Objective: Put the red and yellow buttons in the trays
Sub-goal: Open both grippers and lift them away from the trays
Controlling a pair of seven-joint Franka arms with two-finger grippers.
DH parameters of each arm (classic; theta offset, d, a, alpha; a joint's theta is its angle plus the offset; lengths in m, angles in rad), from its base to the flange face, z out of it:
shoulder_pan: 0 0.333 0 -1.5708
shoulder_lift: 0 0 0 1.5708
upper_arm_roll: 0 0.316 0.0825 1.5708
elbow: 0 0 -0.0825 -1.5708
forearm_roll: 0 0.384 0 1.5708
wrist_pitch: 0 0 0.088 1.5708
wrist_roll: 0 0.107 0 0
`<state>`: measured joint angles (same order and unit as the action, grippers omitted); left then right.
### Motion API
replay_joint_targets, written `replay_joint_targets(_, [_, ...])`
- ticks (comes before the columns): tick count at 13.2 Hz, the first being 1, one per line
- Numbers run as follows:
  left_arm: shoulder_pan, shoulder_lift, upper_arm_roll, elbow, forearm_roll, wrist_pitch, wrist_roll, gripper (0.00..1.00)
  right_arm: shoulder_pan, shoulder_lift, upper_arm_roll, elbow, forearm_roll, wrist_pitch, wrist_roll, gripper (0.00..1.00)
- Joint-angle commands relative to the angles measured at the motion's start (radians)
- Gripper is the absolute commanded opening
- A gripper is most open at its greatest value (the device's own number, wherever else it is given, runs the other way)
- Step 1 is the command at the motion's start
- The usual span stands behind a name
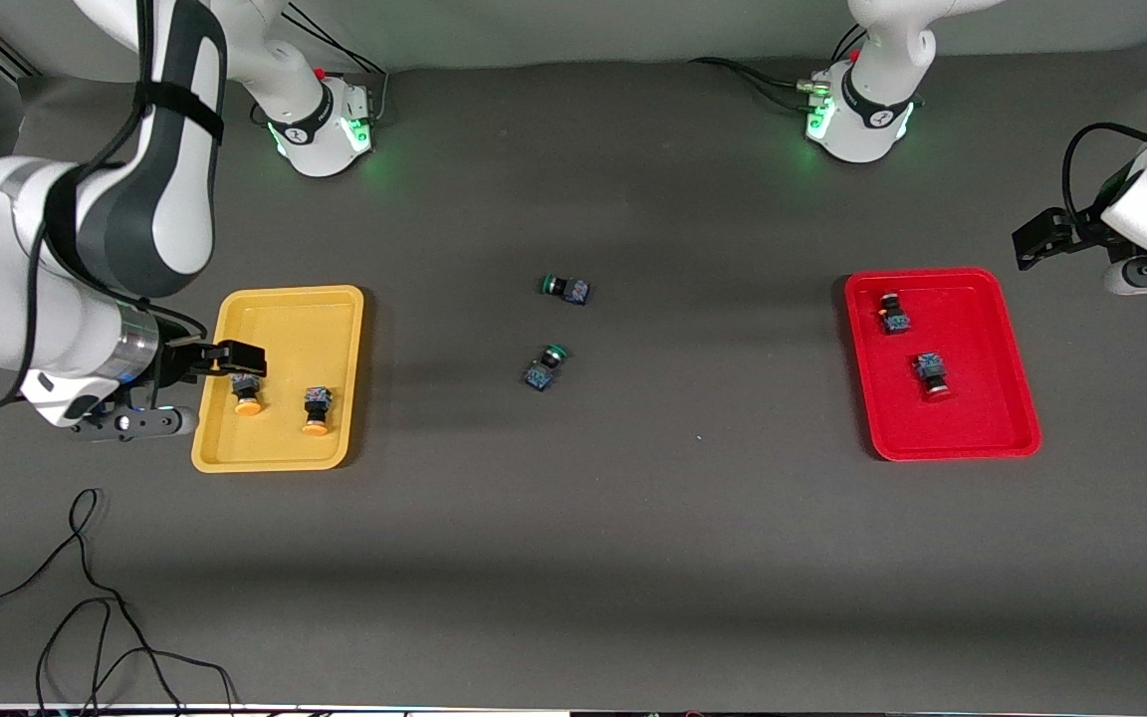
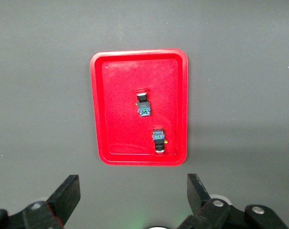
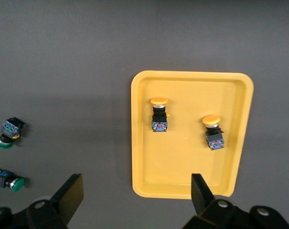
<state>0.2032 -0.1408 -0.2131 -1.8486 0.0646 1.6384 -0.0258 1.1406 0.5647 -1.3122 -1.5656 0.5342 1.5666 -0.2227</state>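
Observation:
Two yellow-capped buttons [image 1: 247, 393] [image 1: 316, 408] lie in the yellow tray [image 1: 285, 319]. Two red-capped buttons [image 1: 894, 314] [image 1: 932, 374] lie in the red tray [image 1: 982, 418]. My right gripper [image 1: 225, 360] is open and empty, up over the yellow tray's rim at the right arm's end. Its wrist view [image 3: 134, 200] shows the yellow tray [image 3: 192, 167] and both yellow buttons [image 3: 159, 114] [image 3: 213, 131]. My left gripper [image 1: 1036, 241] is open and empty, up over the table beside the red tray. Its wrist view [image 2: 133, 195] shows the red tray [image 2: 115, 95] and both red buttons [image 2: 143, 104] [image 2: 158, 140].
Two green-capped switches [image 1: 566, 289] [image 1: 546, 365] lie on the dark table midway between the trays; they also show in the right wrist view [image 3: 8, 133] [image 3: 8, 179]. Loose black cables [image 1: 86, 597] lie near the front edge at the right arm's end.

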Motion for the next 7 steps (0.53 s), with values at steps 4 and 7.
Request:
replay_joint_targets(4, [0.002, -0.014, 0.008, 0.012, -0.057, -0.023, 0.032, 1.0, -0.109, -0.222, 0.216, 0.091, -0.233, -0.042, 0.234, 1.0])
replay_joint_targets(7, [0.004, -0.013, 0.009, 0.04, -0.057, -0.032, 0.046, 1.0, -0.376, -0.365, 0.559, 0.084, -0.393, -0.039, 0.325, 1.0])
